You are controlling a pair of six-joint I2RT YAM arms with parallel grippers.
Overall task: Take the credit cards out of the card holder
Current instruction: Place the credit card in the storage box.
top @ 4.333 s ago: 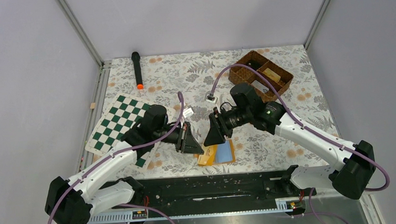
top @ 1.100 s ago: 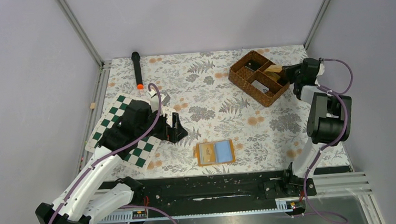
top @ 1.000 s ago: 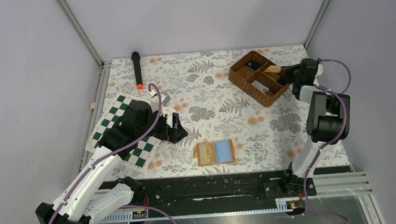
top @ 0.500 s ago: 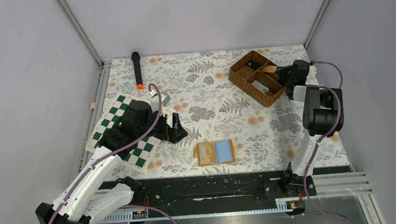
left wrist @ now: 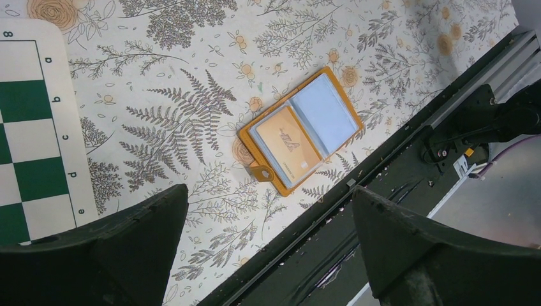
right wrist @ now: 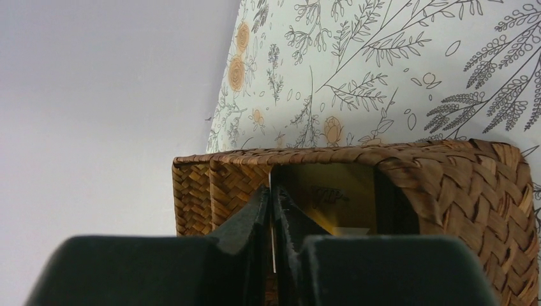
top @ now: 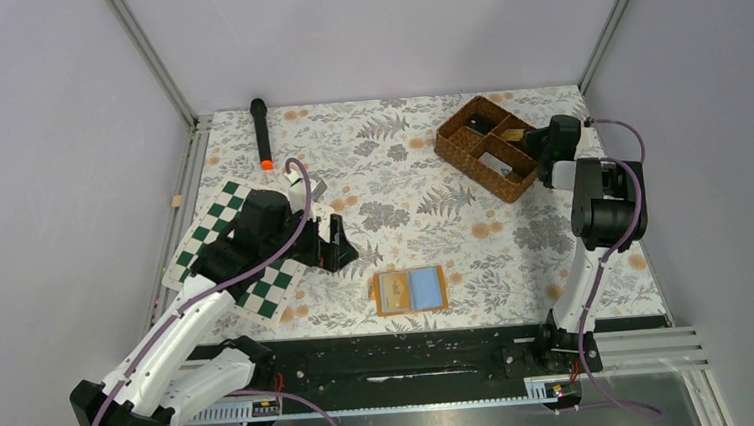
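Note:
The card holder lies open and flat near the table's front edge. A beige credit card fills its left half and an empty light blue sleeve its right half. My left gripper hangs open, up and to the left of the holder, with nothing between its fingers. At the far right, my right gripper reaches into the wicker basket. Its jaws are nearly together on the pale edge of a gold credit card standing in a compartment.
A green and white chessboard mat lies under my left arm. At the back left is a black microphone with an orange tip. The basket's other compartments hold a black item. A black rail borders the near edge.
Four seconds ago both grippers were at the holder. Over the last second the right gripper edged left into the basket with the gold card. The left arm barely moved.

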